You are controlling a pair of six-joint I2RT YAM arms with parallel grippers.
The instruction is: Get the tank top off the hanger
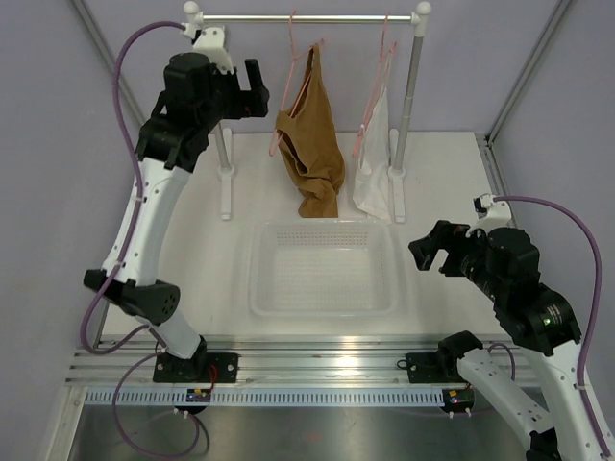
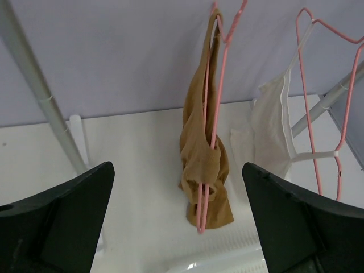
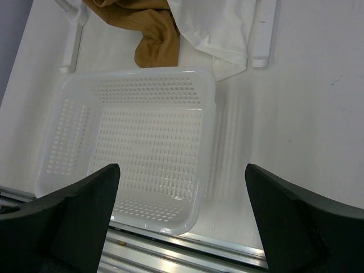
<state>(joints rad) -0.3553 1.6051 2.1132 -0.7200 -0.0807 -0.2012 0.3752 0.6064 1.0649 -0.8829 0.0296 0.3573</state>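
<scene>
Two pink hangers ahead of the left end effector (image 2: 177,222): the hanger (image 2: 220,85) straight ahead, a second hanger (image 2: 346,114) further right. One tank top (image 2: 196,153), one white garment (image 2: 273,125). One basket (image 3: 142,91) just ahead of the right end effector (image 3: 182,222). One rail (image 1: 307,17), two posts (image 1: 413,86) (image 1: 226,158).

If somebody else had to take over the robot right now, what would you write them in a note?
Left gripper: fingers open, empty, raised near the rail, pointed at the tank top.
Right gripper: fingers open, empty, raised, right of the basket.
The tank top hangs bunched on the pink hanger, beside a white garment.
Done: nothing yet.
Left: grab the tank top and pull it off the hanger.
</scene>
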